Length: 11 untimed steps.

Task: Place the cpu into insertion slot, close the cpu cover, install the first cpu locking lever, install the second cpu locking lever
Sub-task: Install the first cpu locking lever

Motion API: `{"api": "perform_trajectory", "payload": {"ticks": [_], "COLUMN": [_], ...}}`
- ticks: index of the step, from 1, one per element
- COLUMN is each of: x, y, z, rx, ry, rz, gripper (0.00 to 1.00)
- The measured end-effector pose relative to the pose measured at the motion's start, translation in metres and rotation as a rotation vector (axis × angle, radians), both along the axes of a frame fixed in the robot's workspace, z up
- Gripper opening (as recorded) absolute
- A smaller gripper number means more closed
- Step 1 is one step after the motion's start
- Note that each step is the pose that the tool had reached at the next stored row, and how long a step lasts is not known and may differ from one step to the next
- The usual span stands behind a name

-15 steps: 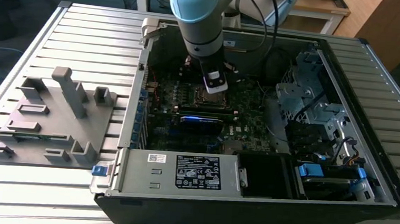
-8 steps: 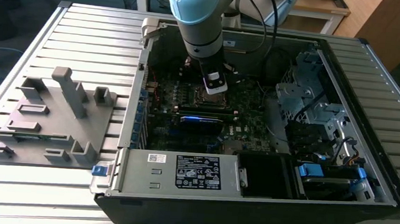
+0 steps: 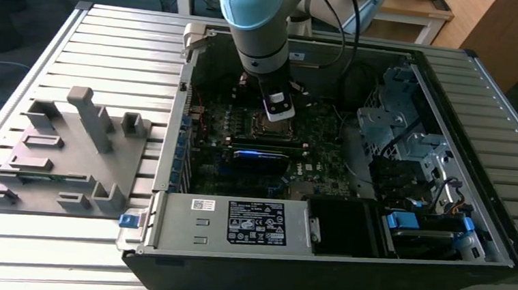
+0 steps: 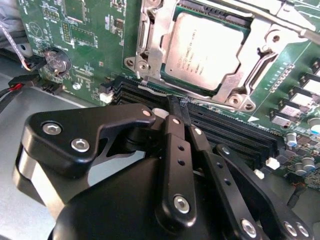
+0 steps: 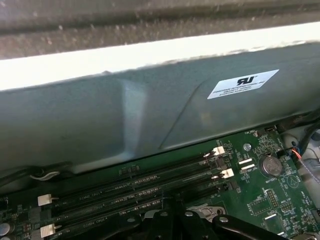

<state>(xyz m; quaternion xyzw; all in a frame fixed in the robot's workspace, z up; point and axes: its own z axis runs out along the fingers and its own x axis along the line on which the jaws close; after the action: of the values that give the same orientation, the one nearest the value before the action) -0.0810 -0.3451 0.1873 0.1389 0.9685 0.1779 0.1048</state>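
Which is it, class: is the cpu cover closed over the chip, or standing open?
Closed. In the second wrist view the cpu cover lies flat around the cpu, whose grey face shows through its cut-out.

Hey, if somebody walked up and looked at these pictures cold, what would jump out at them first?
Probably the pale blue arm reaching down into the open computer case, over the middle of the green motherboard. In the second wrist view, the cpu lies in its socket, framed by the silver cpu cover, with the black gripper just short of it, fingers together.
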Motion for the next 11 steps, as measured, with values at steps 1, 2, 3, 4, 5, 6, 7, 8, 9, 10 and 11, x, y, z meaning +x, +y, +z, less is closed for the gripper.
{"api": "perform_trajectory", "payload": {"ticks": [1, 2, 3, 4, 5, 6, 7, 8, 9, 10, 11], "x": [0.0, 0.0, 0.0, 0.0, 0.0, 0.0, 0.0, 0.0, 0.0, 0.0, 0.0], "y": [0.0, 0.0, 0.0, 0.0001, 0.0, 0.0, 0.0, 0.0, 0.0, 0.0, 0.0], "z": [0.0007, 0.0014, 0.0018, 0.0018, 0.0018, 0.0019, 0.0019, 0.002, 0.002, 0.0019, 0.0018], "rx": [0.0001, 0.0, -0.0001, -0.0002, -0.0008, -0.0017, -0.003, -0.0044, -0.0054, -0.0057, -0.0059], "ry": [0.0, 0.0, -0.0001, -0.0002, -0.0003, -0.0002, -0.0003, -0.0006, -0.001, -0.0015, -0.0019], "rz": [0.0, 0.0, 0.0, 0.0, 0.0, 0.0, -0.001, -0.002, -0.002, -0.003, -0.003], "gripper": [0.1, 0.1, 0.1, 0.1, 0.1, 0.1, 0.1, 0.1, 0.1, 0.1, 0.1]}}
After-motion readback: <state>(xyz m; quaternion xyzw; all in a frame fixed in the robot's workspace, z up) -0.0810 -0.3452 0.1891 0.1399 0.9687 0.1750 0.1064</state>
